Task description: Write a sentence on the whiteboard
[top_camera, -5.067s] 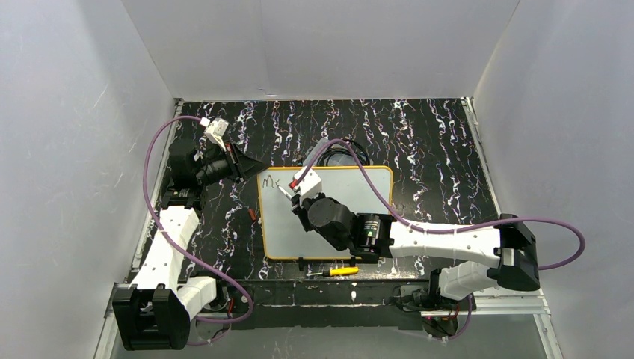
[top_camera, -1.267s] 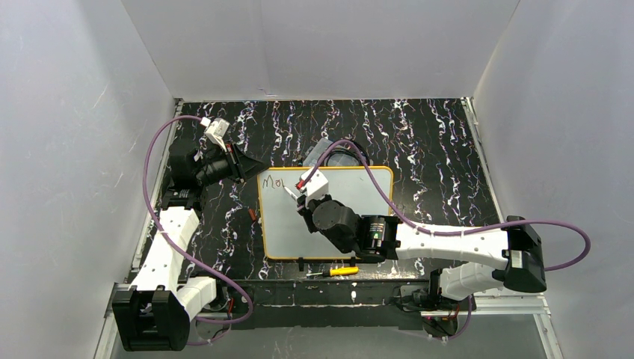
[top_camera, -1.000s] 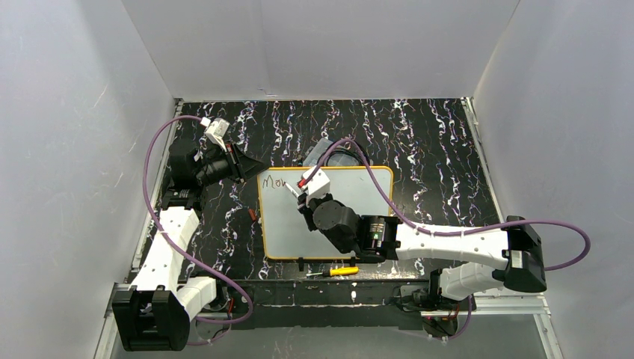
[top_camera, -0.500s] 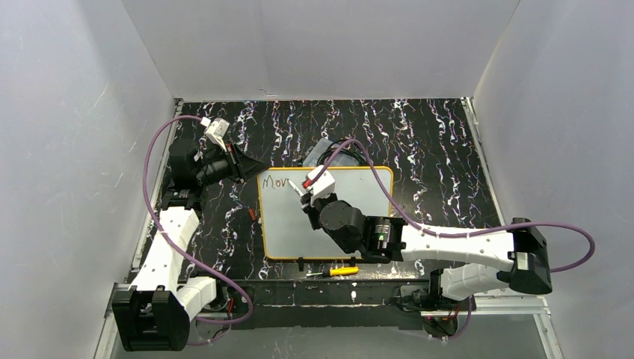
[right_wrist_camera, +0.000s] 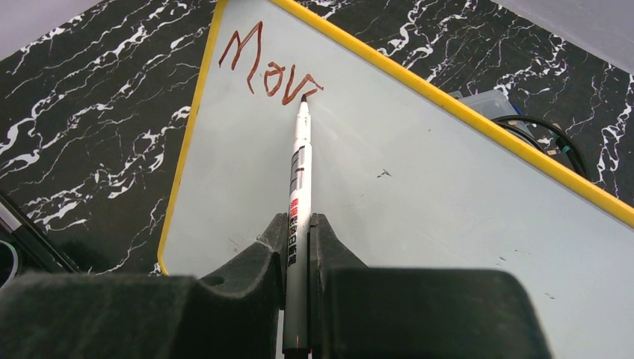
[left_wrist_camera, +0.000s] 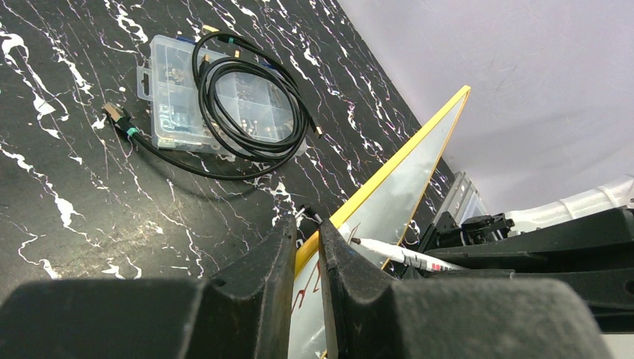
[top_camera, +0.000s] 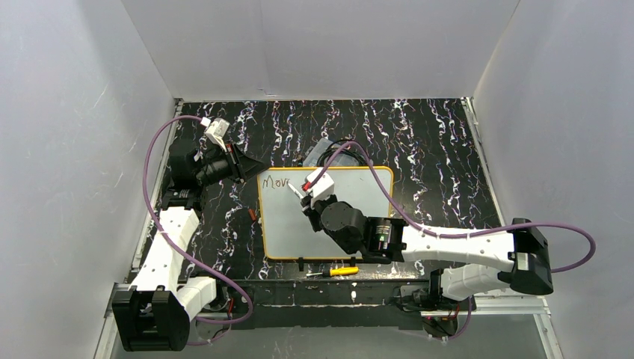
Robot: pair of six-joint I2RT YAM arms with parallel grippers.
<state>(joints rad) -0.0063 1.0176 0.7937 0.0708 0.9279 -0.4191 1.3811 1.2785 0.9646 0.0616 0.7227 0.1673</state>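
Screwdriver [top_camera: 334, 271]: yellow handle, lying at the near edge, just in front of the board from where I'm watching.
Table [top_camera: 434, 142]: black top with white veining, everything sits on it.
Whiteboard [top_camera: 284, 232]: white face, yellow-orange rim, propped up at a steep tilt mid-table with the right arm reaching across it.
Right gripper [right_wrist_camera: 297, 224]: I've got the jaws pinched narrow on the marker barrel, a firm hold.
Marker [right_wrist_camera: 300, 161]: white barrel pointing away from the wrist, dark tip down at the end of the last letter.
Sentence [right_wrist_camera: 271, 69]: reddish-brown scrawl in the board's far-left corner, I read "Mov" so far.
Left gripper [left_wrist_camera: 306, 233]: jaws nearly closed, clamped on the board's yellow rim at the far-left corner.
Organizer box [left_wrist_camera: 172, 101]: clear plastic, on the table just beyond the board's far edge.
Cable [left_wrist_camera: 250, 112]: black, coiled on top of that box, one plug end trailing onto the table.
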